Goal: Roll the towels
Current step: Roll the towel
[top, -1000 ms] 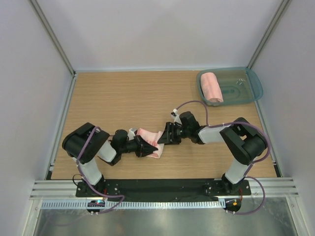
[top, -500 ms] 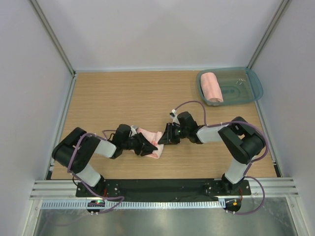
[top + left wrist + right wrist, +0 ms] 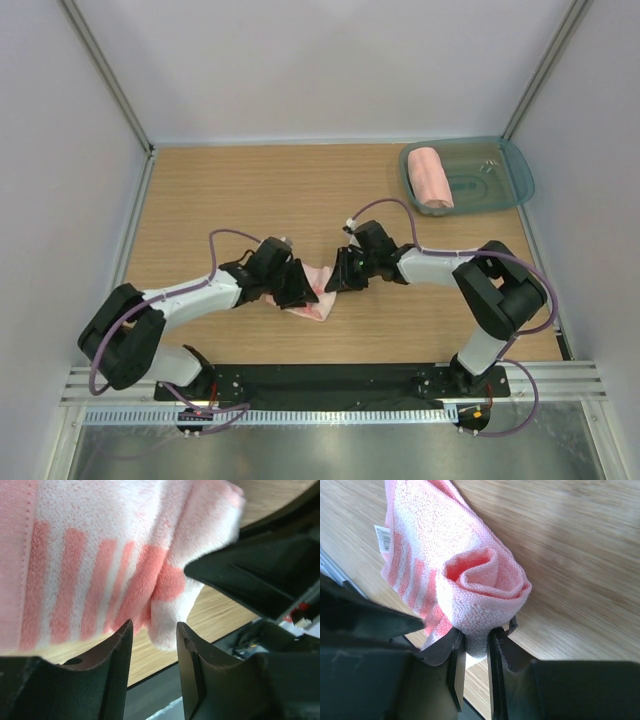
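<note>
Left gripper [image 3: 300, 290]: it sits low over the near part of the table, at the 9 o'clock side of the striped towel. Its two fingers [image 3: 117, 650] are apart, and wood shows in the gap. A soft corner of the towel hangs right at their tips. They are not squeezing it.

Striped towel [image 3: 318, 298]: it lies on the table [image 3: 220, 200] between the two grippers, toward 6 o'clock from the table's middle. It is pink with reddish stripes [image 3: 90, 555]. One end is curled into a roll [image 3: 470, 575]. A small white tag [image 3: 382, 537] sticks out at its edge.

Right gripper [image 3: 335, 281]: it is at the towel's 3 o'clock side. Its fingers [image 3: 455, 652] pinch tight on the rolled end.

Bin [image 3: 505, 185]: it is see-through blue-green and sits far off in the 1 o'clock corner.

Plain towel [image 3: 431, 178]: it is pink and rolled up. It lies inside the bin, on its 9 o'clock side.
</note>
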`<state>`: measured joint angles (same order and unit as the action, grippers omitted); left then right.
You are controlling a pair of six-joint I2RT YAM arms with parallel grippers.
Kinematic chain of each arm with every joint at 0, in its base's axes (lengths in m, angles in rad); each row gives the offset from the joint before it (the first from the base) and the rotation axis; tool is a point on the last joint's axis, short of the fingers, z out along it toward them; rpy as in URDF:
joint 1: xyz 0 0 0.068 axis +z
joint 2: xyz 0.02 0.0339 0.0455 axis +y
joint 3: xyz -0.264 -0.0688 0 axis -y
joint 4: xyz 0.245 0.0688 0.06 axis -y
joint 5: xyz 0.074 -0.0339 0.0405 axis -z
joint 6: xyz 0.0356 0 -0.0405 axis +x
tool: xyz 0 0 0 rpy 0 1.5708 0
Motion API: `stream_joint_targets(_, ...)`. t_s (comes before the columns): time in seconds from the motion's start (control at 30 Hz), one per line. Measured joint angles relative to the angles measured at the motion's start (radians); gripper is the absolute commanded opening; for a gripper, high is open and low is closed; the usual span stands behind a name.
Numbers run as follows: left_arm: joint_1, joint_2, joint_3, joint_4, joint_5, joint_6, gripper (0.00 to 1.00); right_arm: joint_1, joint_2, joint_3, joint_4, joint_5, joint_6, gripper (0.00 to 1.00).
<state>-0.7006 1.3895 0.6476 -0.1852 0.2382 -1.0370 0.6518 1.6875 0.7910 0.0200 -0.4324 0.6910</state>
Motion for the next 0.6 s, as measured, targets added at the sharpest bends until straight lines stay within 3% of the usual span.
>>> stream_joint_targets(0.13,-0.093,-0.052,0.102,-0.160,-0.184,0.082,0.46,0.009,-0.008,0.042,-0.094,0.035,-0.021,0.20)
stream_joint_targets(0.4,-0.352,-0.084,0.227,-0.285,-0.540,0.244,0.46,0.035,-0.008,0.127,-0.238,0.089,-0.054,0.21)
stream_joint_targets(0.6,-0.534,0.051,0.321,-0.310,-0.757,0.343,0.48,0.048,0.008,0.174,-0.302,0.110,-0.065,0.21)
